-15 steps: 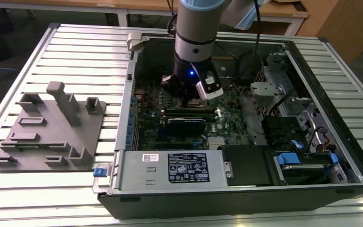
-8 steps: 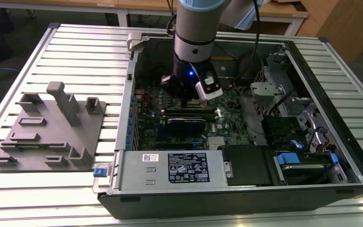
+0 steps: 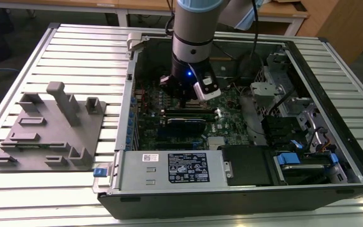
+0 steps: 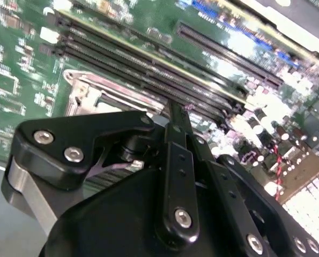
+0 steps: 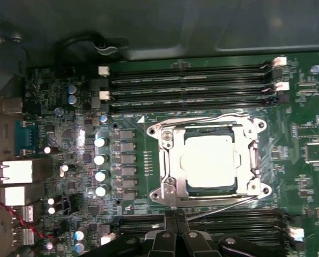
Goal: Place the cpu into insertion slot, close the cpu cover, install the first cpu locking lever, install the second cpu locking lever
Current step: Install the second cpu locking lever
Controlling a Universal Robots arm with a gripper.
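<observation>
Green board [image 5: 148, 160] lies under me — cpu [image 5: 210, 160] seated beneath cover [image 5: 170, 160] — my claw [image 5: 175, 217] pressed together, empty.

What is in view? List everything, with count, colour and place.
cpu: one, silver, framed by the cover's window
cover: one, metal grey, down around the cpu
memory slots: several, black, on both sides of the cpu
board: one, green, inside the case
case: one, black, open on the table
table: one, pale, slatted
fixture: one, grey, at the exterior view's left
arm: one, grey, reaching into the case
gripper: one, black, beside the cpu
</observation>
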